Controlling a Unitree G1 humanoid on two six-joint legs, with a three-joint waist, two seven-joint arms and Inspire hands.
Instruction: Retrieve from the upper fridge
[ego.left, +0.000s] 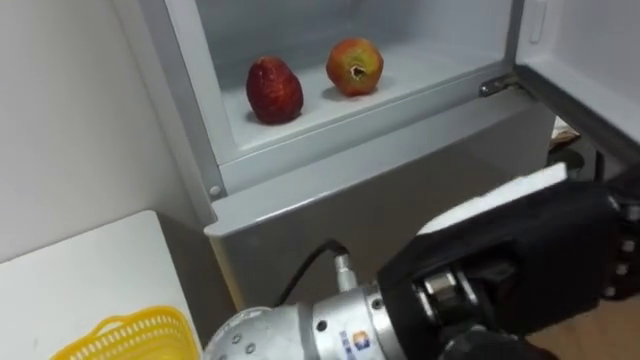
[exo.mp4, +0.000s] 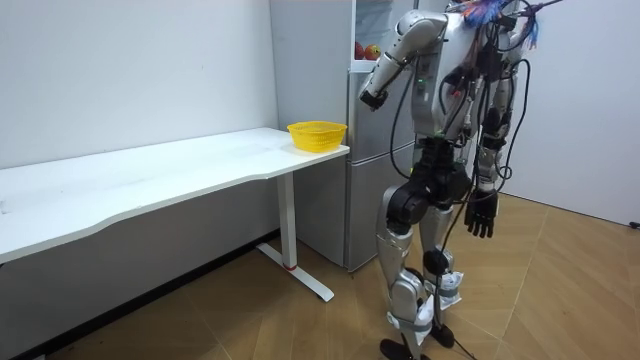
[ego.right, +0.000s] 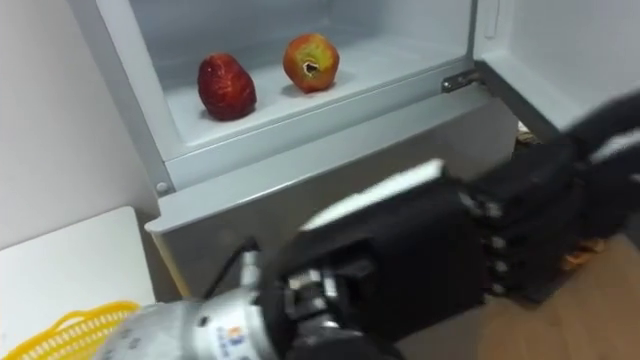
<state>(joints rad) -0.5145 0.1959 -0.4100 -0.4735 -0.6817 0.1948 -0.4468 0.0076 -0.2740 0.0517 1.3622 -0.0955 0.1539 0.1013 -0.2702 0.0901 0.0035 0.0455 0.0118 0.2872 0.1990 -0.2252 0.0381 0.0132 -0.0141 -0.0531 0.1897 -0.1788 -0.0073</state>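
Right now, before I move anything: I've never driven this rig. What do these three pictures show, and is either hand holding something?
It is a two-legged robot with two arms, standing at an open fridge. Two pictures come from the camera pair in its head, looking down at the work. The third comes from a camera out in the room and sees the robot from the shoulders down. On the upper shelf lie a darker fruit and, to its right and apart from it, a rounder fruit. The black shape low in the head views is the left hand, raised before the fridge below that shelf; neither fruit is in it. The right hand hangs open and empty at the robot's side. A yellow basket sits on the white table beside the fridge.
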